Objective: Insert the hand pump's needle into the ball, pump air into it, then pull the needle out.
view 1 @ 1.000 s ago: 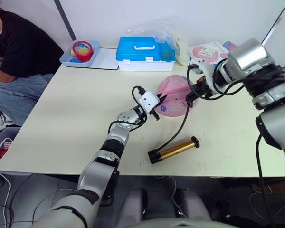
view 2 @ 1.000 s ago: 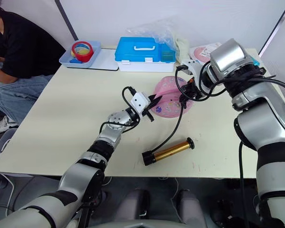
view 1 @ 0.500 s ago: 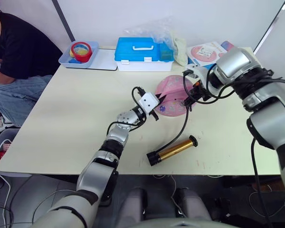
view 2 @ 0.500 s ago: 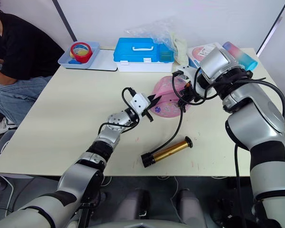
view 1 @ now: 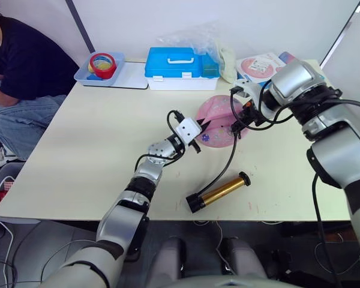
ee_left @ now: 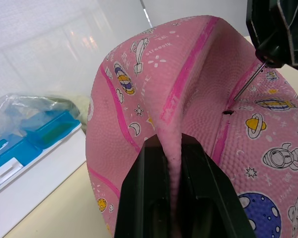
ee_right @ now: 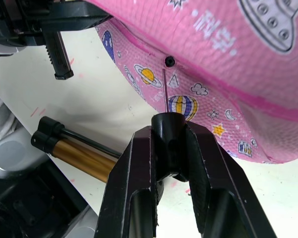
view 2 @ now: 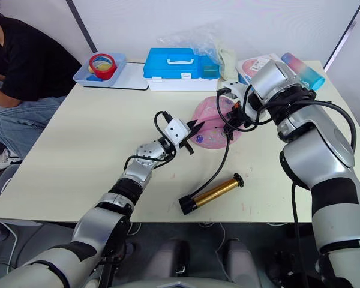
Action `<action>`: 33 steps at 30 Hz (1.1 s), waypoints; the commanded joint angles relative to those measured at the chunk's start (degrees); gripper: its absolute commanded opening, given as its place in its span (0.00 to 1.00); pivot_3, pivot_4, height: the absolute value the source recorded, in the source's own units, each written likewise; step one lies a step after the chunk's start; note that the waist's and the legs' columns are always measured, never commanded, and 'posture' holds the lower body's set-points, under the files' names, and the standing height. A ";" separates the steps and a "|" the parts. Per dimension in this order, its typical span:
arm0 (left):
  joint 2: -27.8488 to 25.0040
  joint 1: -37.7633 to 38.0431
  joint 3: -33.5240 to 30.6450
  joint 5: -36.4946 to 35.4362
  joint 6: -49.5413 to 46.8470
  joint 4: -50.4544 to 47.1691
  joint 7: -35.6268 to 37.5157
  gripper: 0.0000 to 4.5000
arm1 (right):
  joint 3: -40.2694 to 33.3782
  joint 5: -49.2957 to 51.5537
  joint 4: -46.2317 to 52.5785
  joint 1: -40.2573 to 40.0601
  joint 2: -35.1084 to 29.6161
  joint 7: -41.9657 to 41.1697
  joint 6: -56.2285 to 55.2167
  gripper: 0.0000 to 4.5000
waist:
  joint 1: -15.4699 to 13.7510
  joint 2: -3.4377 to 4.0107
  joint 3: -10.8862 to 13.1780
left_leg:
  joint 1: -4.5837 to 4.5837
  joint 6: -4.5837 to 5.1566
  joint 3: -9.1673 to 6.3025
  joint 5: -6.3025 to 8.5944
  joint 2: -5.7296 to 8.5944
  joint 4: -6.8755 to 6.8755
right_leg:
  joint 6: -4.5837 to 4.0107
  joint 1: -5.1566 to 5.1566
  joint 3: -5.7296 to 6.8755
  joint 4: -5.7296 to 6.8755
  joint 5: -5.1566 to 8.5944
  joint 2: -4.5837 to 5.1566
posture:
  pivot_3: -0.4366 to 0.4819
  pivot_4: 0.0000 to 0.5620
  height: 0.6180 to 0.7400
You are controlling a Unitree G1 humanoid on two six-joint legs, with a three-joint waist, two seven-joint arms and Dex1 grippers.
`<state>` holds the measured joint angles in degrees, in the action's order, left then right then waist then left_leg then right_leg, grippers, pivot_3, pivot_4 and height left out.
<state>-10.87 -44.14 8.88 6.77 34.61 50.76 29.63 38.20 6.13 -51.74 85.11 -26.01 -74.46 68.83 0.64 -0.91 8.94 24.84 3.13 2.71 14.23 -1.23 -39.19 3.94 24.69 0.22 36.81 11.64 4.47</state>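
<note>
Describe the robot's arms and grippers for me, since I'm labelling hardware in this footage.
Both arms are silver-grey metal shells with black joint sections and loose black cables looping outside the forearms. The left gripper has a white boxy wrist housing and two flat black fingers. The right gripper hangs off a bulky rounded silver wrist and has two thick black fingers with hollowed inner faces.

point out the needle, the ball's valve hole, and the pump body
needle (ee_left: 246,81), left wrist view, mid-shaft of the thin metal pin.
valve hole (ee_right: 169,61), right wrist view, the dark opening in the pink ball.
hand pump (view 1: 222,189), left eye view, middle of the gold cylinder lying on the table.
</note>
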 commanded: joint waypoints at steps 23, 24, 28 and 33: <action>-0.01 1.39 0.54 0.26 0.60 -0.93 -0.02 0.01 | -1.94 -4.42 1.98 -0.81 1.12 -2.00 -2.35 0.06 | 0.02 0.00 0.00 | 0.00 0.00 0.00 0.00 0.00 0.00 | 0.00 0.00 0.00 0.00 0.00 0.00 | 0.48 0.27 1.00; 0.02 1.37 0.55 0.26 0.61 -0.87 -0.02 0.01 | -1.99 -4.52 2.05 -0.86 1.10 -2.00 -2.33 0.06 | 0.02 0.00 0.00 | 0.00 0.00 -0.01 0.00 0.00 0.00 | 0.00 0.00 0.00 0.00 0.00 0.00 | 0.48 0.27 1.00; 0.16 1.45 0.65 0.23 0.71 -0.87 0.11 0.01 | -2.55 -4.70 1.80 -0.95 1.19 -1.38 -2.14 0.06 | 0.01 0.00 0.00 | 0.00 0.00 0.00 0.00 0.00 0.00 | 0.00 0.00 0.00 0.00 0.00 0.00 | 0.48 0.27 1.00; 0.22 1.55 0.65 0.14 0.66 -0.89 0.18 0.01 | -3.01 -5.03 1.10 -0.97 1.33 -0.71 -2.51 0.06 | 0.01 0.00 0.00 | 0.00 0.00 0.00 0.00 0.01 0.00 | 0.00 0.00 0.00 0.00 0.00 0.00 | 0.48 0.27 1.00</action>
<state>-10.82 -43.51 8.94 6.54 35.11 50.58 29.66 36.74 1.66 -50.81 84.03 -24.47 -75.43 66.88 0.66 -0.91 8.95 24.84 3.13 2.71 14.23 -1.22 -39.19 3.94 24.69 0.22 36.81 11.64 4.48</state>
